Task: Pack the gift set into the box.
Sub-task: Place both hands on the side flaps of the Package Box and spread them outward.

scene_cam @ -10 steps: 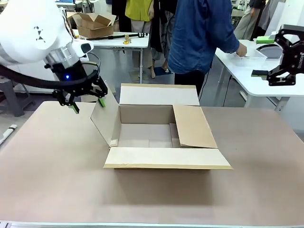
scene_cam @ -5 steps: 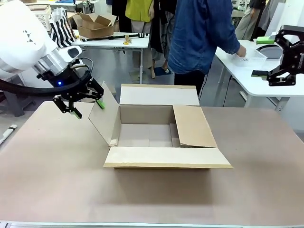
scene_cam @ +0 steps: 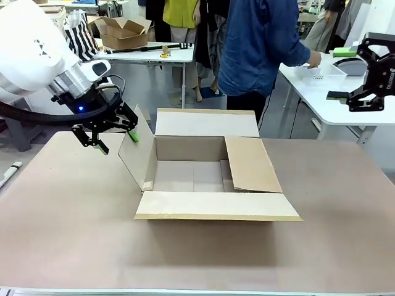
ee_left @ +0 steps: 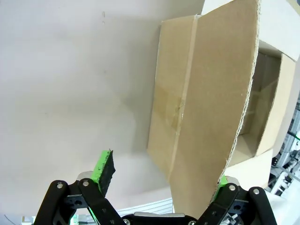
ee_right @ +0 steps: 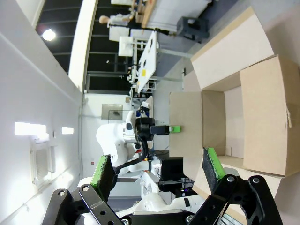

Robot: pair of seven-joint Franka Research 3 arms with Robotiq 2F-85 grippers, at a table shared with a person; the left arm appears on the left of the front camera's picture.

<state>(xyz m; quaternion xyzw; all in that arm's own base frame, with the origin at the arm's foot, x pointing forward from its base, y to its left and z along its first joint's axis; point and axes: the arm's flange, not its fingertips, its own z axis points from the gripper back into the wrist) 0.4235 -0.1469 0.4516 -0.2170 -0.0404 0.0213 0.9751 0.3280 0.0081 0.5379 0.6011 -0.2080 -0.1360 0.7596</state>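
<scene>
While tilted downward, left claw (scene_cam: 115, 141) gapes beside the box (scene_cam: 216, 205).

I see grey floor (scene_cam: 154, 86) behind; white table (scene_cam: 148, 54) far left w/ small carton (scene_cam: 123, 31), striped bag (scene_cam: 80, 38); 2nd white table (scene_cam: 324, 108) far right; light (ee_right: 48, 34) on.

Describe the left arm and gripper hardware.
Left arm: glossy white rounded shell with small dark markings, silver wrist ring, blue light, black cables looping beside it. Left gripper: black open-link frame, fingers tipped with bright green pads.
</scene>
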